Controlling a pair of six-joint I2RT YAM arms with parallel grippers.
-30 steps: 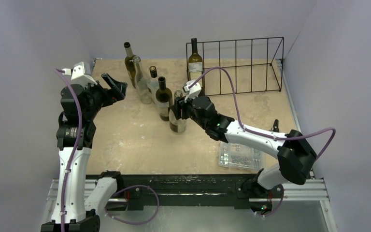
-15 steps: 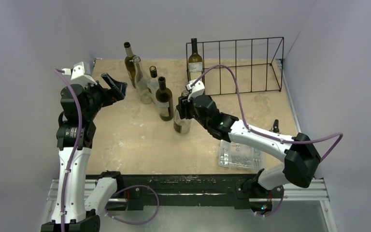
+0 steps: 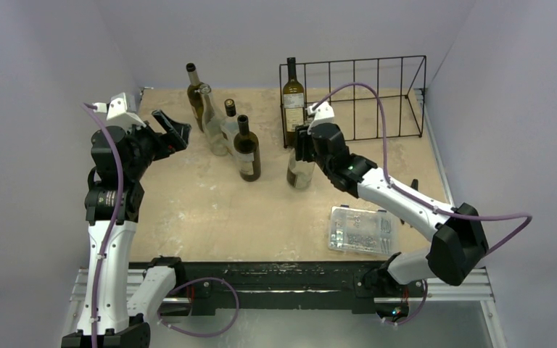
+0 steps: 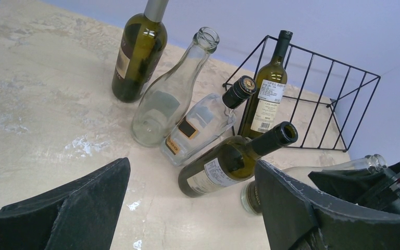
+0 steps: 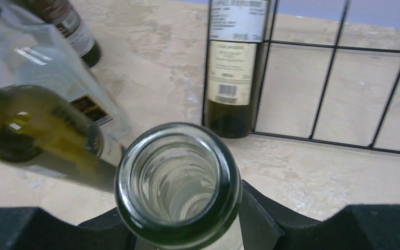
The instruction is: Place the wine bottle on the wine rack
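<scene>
My right gripper (image 3: 303,143) is shut on the neck of a clear wine bottle (image 3: 299,172), held upright just in front of the wine rack's left end. Its open mouth (image 5: 178,183) fills the right wrist view between my fingers. The wine rack (image 3: 377,94) is a black wire frame at the back right, also in the left wrist view (image 4: 317,88). A dark green labelled bottle (image 3: 293,93) stands in its leftmost slot. My left gripper (image 3: 172,132) is open and empty, raised at the left, well away from the bottles.
Several other bottles (image 3: 225,123) stand grouped at the back middle: a dark one (image 3: 246,151), two clear ones and a green one (image 3: 195,94). A clear plastic parts box (image 3: 362,230) lies at the front right. Grey walls close in the table.
My right gripper has carried the clear bottle right and back, from beside the dark bottle to just in front of the rack's left end. The left arm has not moved.
</scene>
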